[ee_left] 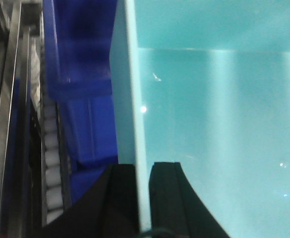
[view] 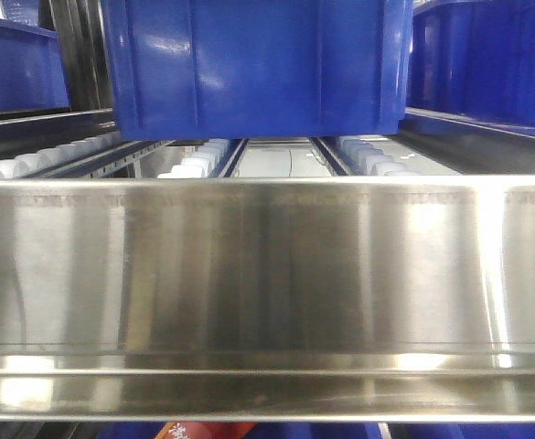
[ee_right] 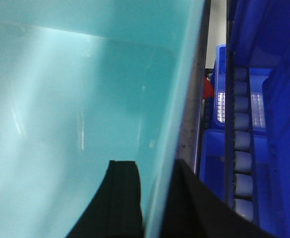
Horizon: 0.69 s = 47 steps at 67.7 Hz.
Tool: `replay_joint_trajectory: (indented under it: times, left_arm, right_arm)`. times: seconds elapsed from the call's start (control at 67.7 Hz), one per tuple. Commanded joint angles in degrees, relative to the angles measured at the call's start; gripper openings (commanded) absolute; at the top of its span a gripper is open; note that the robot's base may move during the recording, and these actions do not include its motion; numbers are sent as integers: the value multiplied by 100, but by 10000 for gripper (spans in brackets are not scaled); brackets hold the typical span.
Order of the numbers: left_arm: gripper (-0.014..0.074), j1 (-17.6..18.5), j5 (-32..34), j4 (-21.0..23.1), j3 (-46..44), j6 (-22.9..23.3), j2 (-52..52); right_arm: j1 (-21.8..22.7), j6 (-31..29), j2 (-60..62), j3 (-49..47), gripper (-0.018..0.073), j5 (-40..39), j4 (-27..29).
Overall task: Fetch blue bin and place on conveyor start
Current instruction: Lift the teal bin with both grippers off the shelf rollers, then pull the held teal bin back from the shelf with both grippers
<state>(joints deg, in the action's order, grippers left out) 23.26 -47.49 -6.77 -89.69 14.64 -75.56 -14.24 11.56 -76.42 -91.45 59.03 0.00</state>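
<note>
The pale turquoise blue bin [ee_left: 214,114] fills most of the left wrist view. My left gripper [ee_left: 143,171] is shut on the bin's side wall, one black finger inside and one outside. In the right wrist view the blue bin [ee_right: 75,99] fills the left part. My right gripper [ee_right: 157,173] is shut on its opposite wall, again with a finger on each side. The bin and both grippers do not show in the front view. The conveyor start is out of view.
A shiny steel rack beam [view: 267,274] spans the front view, white rollers [view: 194,165] behind it. A dark blue crate [view: 253,64] sits on the rollers, others at both sides. Dark blue crates [ee_left: 83,99] and roller tracks [ee_right: 241,148] lie close beside the bin.
</note>
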Motion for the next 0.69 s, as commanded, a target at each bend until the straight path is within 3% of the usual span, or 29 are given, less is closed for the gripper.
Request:
replay_joint_trajectory:
  times: [0.0,0.34,0.679]
  left_arm:
    - [-111,3,584,-33,-41,-54,64]
    - [-111,3,1284,-33,-41,-54,64]
    - [-111,3,1306,-33,-41,-54,26]
  right_arm:
    - [33,-109,106,-51,-153,-103,-120]
    - [33,-109,106,-51,-153,-114,-120]
    - [33,-109,106,-51,-153,-126,-120]
